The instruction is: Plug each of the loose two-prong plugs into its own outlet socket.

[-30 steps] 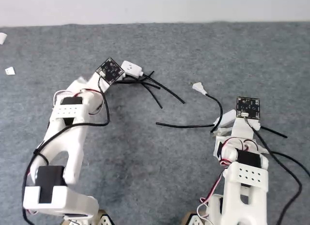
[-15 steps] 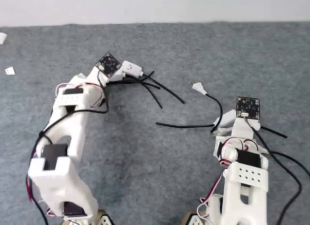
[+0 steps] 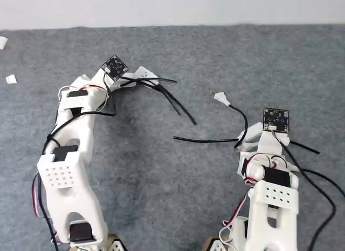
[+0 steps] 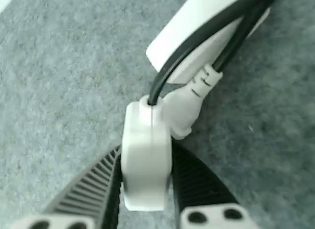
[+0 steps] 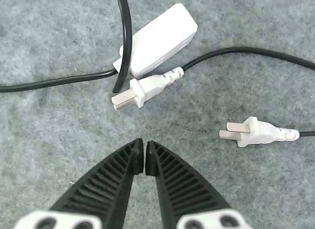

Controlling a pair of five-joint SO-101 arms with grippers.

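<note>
In the left wrist view my left gripper (image 4: 146, 189) is shut on a small white cabled block (image 4: 145, 160), a socket by its look. A white two-prong plug (image 4: 189, 108) lies against that block, and whether its prongs are in is hidden. Behind them lies a larger white outlet block (image 4: 206, 37). From above, this gripper (image 3: 128, 81) sits at the outlet block (image 3: 146, 74) at the table's far left. My right gripper (image 5: 144, 157) is shut on nothing, just short of a loose plug (image 5: 142, 91). Another loose plug (image 5: 256, 132) and a white socket block (image 5: 157, 39) lie near it.
Several black cables (image 3: 172, 97) fan out over the grey carpet from the far outlet. One more white plug (image 3: 220, 98) on a curved cable lies ahead of the right arm (image 3: 275, 191). Two small white scraps (image 3: 11, 79) lie at the far left edge.
The left arm has swung forward and left, and its wrist has turned. The cables by the far outlet have shifted with it. The right arm has not moved.
</note>
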